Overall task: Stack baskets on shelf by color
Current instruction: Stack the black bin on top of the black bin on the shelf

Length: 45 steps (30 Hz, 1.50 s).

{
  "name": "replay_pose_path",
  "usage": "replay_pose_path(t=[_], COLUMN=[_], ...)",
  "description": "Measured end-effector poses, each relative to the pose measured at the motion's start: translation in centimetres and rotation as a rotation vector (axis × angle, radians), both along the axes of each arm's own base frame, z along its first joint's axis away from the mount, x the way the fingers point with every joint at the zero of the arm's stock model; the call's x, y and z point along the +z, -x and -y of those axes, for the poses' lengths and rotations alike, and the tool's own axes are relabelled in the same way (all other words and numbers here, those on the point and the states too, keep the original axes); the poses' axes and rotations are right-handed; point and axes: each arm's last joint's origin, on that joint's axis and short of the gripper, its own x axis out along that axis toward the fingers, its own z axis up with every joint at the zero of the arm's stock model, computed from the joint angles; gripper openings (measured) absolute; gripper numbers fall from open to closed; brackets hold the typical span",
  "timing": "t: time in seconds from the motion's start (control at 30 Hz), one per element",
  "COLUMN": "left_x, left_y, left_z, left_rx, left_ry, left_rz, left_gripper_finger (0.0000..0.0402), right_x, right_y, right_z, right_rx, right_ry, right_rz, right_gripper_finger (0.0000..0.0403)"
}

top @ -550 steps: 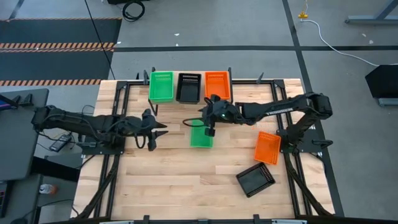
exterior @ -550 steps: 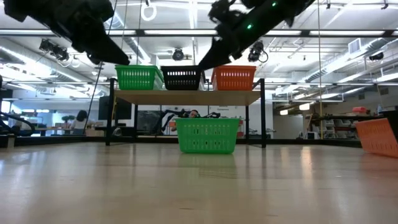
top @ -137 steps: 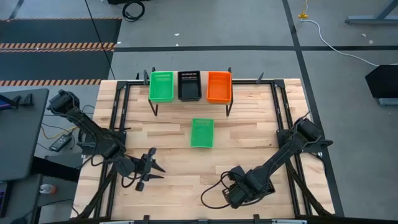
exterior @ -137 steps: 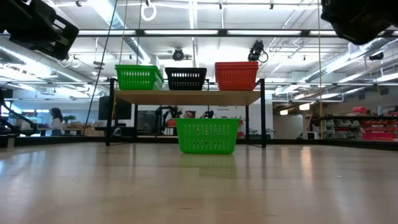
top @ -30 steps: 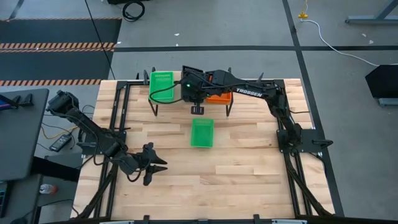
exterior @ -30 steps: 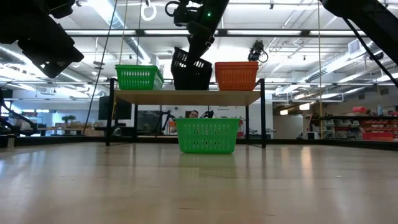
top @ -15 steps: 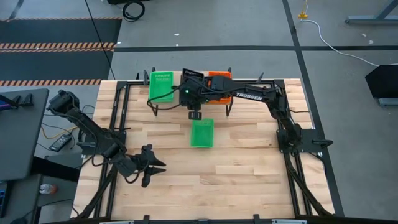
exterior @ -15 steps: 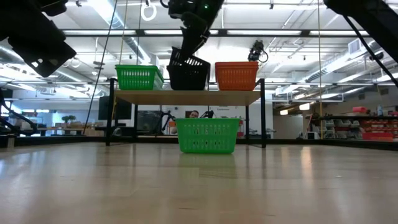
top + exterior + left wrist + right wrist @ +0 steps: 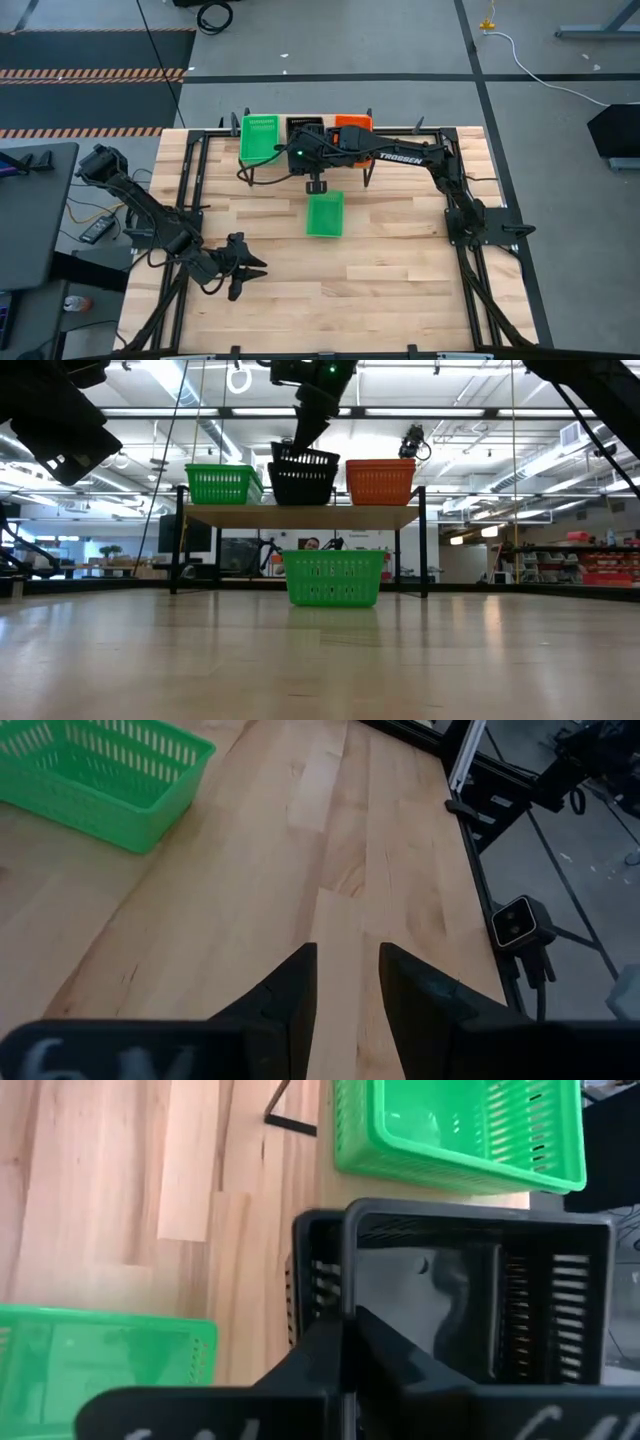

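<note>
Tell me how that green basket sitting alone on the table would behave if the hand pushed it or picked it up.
The green basket looks like thin perforated plastic, so probably light for its size and slightly flexible at the walls. It sits flat on the smooth wooden table with a wide base, so a push would likely slide it rather than tip it. Gripped by one rim, it may tilt.

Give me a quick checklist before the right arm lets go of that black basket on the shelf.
1. Top black basket over the black one already on the shelf: ok, middle spot between green and orange.
2. Fully nested: not ok, it still rides high above the lower basket.
3. Right tool pinched shut on the basket's near wall: ok.
4. Orange stack and green shelf basket undisturbed: ok, both sit level.
5. Left tool out of the way: ok, open over bare table near the front left.
6. Loose green basket waiting on the table: ok.
</note>
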Motion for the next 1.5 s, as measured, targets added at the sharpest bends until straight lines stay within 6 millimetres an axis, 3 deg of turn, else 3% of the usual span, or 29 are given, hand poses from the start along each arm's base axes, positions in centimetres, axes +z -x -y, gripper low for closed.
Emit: replay_pose_path(t=[0.43,0.77,1.1,1.5], left_x=[0.0,0.0,0.0,0.0], left_y=[0.0,0.3,0.5,0.5], left_z=[0.0,0.4,0.6,0.6], left_rx=[0.002,-0.012,-0.006,-0.003], left_ry=[0.006,0.022,0.013,0.019], left_rz=[-0.001,-0.002,0.007,0.006], left_gripper_finger=[0.0117,0.0117,0.0117,0.0117], right_x=[0.3,0.2,0.3,-1.8], right_y=[-0.5,-0.2,-0.2,-0.5], right_z=[0.0,0.7,-0.5,2.1], right_rx=[-0.030,-0.088,-0.061,-0.162], right_ry=[-0.036,-0.078,-0.087,-0.111], right_rz=[0.086,0.087,0.077,0.075], right_gripper_finger=[0.0050,0.0137,0.0206,0.0213])
